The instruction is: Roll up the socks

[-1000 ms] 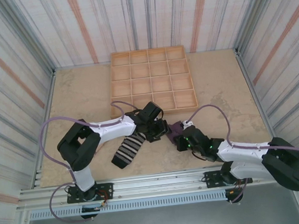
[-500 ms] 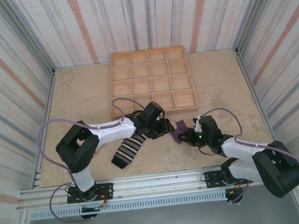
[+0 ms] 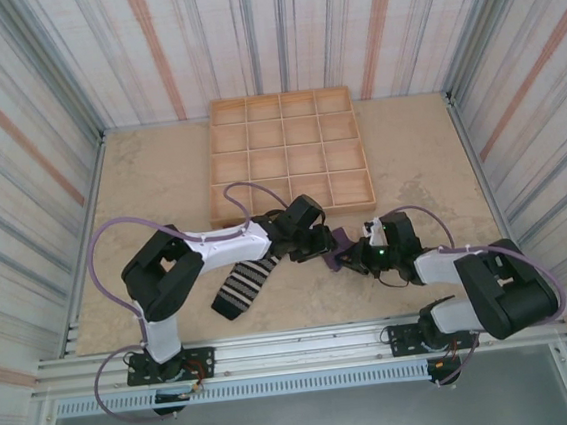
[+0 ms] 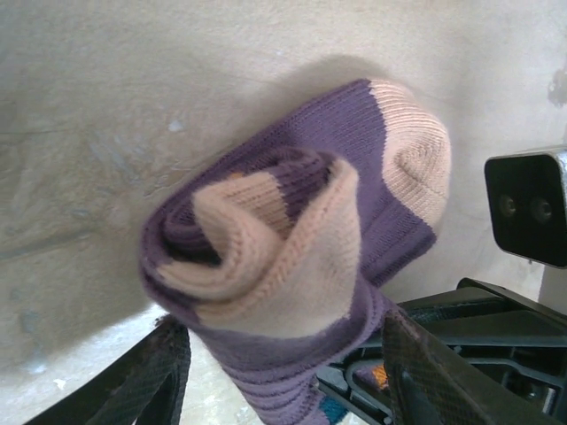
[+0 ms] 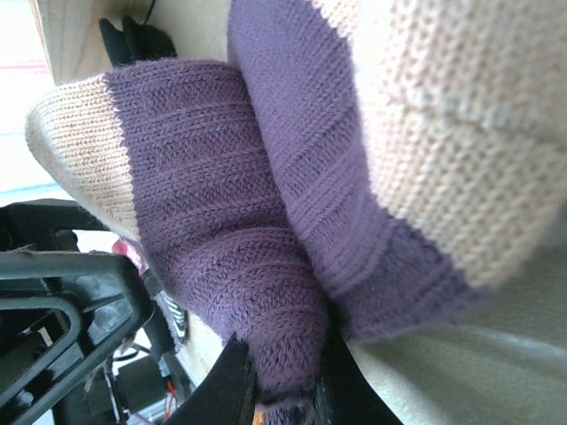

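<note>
Purple sock [image 4: 292, 239], partly rolled: right pincer [image 5: 283, 385] clamped on its fabric; left pincer [image 4: 292, 359] open astride the roll. Close squarely across the coils so none unwinds.

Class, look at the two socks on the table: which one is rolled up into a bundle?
The purple sock with tan patches: it is coiled into a bundle, while the black-and-white striped sock lies flat and stretched out.
</note>
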Tool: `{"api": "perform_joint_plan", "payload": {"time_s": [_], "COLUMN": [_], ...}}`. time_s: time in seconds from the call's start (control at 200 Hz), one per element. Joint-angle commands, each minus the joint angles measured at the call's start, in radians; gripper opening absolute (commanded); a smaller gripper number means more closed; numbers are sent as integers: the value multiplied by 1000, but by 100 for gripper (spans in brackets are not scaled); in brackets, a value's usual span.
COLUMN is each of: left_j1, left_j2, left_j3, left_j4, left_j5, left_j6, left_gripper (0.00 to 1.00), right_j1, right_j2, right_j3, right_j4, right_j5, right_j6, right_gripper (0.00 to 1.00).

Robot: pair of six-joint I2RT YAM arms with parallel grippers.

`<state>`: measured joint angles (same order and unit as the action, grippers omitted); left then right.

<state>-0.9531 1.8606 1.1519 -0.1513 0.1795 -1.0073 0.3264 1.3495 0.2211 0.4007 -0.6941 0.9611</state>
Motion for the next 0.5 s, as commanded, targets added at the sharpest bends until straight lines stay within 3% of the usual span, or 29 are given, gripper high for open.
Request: {"api": "perform_joint_plan", "payload": {"time_s": [0.0, 0.276, 0.496], "left_j1": [-2, 13, 29], "left_j2": [-6, 54, 105], "left_j3": [-6, 31, 73], "left_j4": [-41, -82, -122], "left_j5": [-65, -81, -63], "left_j6": [-6, -20, -19], "left_gripper": [59, 57, 37], "right_j1": [-3, -16, -41], "right_j2": [63, 71, 6], "right_j3": [-26, -26, -29], "right_j4": [-194, -165, -175], "right_j5": [19, -1, -5], "right_j6": [31, 42, 48], "right_gripper": [0, 0, 0]}}
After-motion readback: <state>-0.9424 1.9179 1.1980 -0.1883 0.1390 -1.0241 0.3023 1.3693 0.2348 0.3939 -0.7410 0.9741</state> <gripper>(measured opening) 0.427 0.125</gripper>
